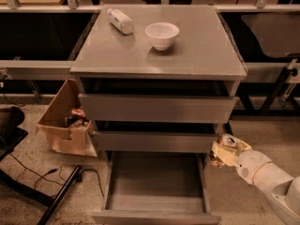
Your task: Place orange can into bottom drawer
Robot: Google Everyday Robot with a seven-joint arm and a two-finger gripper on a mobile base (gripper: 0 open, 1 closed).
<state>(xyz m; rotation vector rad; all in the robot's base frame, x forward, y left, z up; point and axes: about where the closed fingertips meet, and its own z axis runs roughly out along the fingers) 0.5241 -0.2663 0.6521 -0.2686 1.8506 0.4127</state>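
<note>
The bottom drawer (154, 184) is pulled open at the foot of the grey cabinet, its flat grey floor bare. My gripper (224, 151) is at the lower right, just outside the drawer's right side and a little above its rim. It is shut on the orange can (227, 143), whose silver top shows above the fingers. The white arm (267, 177) runs off to the lower right corner.
A white bowl (162, 34) and a clear plastic bottle (120, 21) rest on the cabinet top (206, 55). The two upper drawers (157, 108) stick out slightly. A cardboard box (65, 123) of items stands on the floor to the left, with cables and a dark base beside it.
</note>
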